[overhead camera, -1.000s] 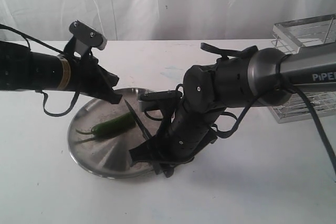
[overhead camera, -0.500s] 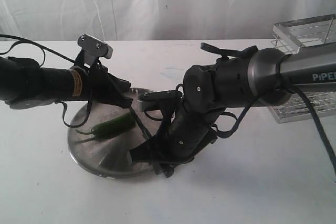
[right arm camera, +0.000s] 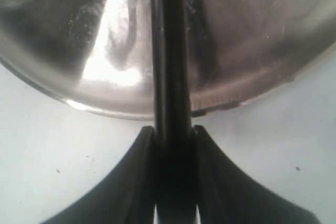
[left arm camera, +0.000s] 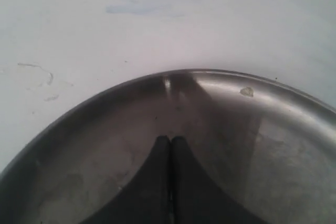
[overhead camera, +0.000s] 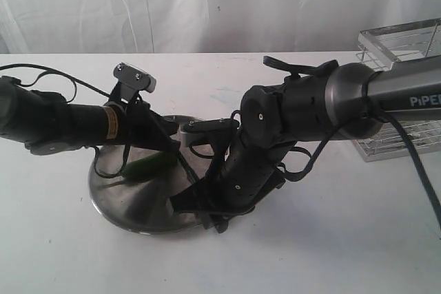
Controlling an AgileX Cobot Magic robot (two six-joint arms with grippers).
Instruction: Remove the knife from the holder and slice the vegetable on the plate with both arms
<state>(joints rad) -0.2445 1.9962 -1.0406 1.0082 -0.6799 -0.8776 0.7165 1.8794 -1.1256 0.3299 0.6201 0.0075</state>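
Two arms: the left arm point(overhead camera: 55, 123) reaches in from the left, low over the plate. The right arm point(overhead camera: 358, 98), with PiPER on its grey link, comes in from the right and bends down to the plate's near right edge.
plate: the round steel plate point(overhead camera: 103, 194) sits on the white desk point(overhead camera: 331, 246) left of centre, under both wrists.
left fingers: the left fingers point(left arm camera: 157, 171) are pressed flat together with nothing between them. In the exterior view their tips point(overhead camera: 169, 144) are over the far part of the plate, and the wrist view shows them above the bare metal inside the rim point(left arm camera: 79, 114).
right fingers: the right fingers point(right arm camera: 137, 174) are parted by the knife's width and clamp its dark handle from both sides. In the exterior view they point(overhead camera: 200, 204) sit at the near edge of the plate.
knife: the knife point(right arm camera: 170, 77) runs out from between the right fingers and crosses the plate rim point(right arm camera: 105, 109) to lie over the dish. In the exterior view its dark blade point(overhead camera: 186, 166) slants up and to the left, with its tip end close to the left fingers.
vegetable: the green vegetable point(overhead camera: 146, 164) lies on the plate just left of the blade, partly hidden under the left arm. Whether the blade or the left fingers touch it cannot be told.
holder: the wire holder point(overhead camera: 403, 39) stands at the far right of the desk behind the right arm, well apart from the plate.
fleck: a small pale fleck point(left arm camera: 247, 92) lies on the plate near its rim.
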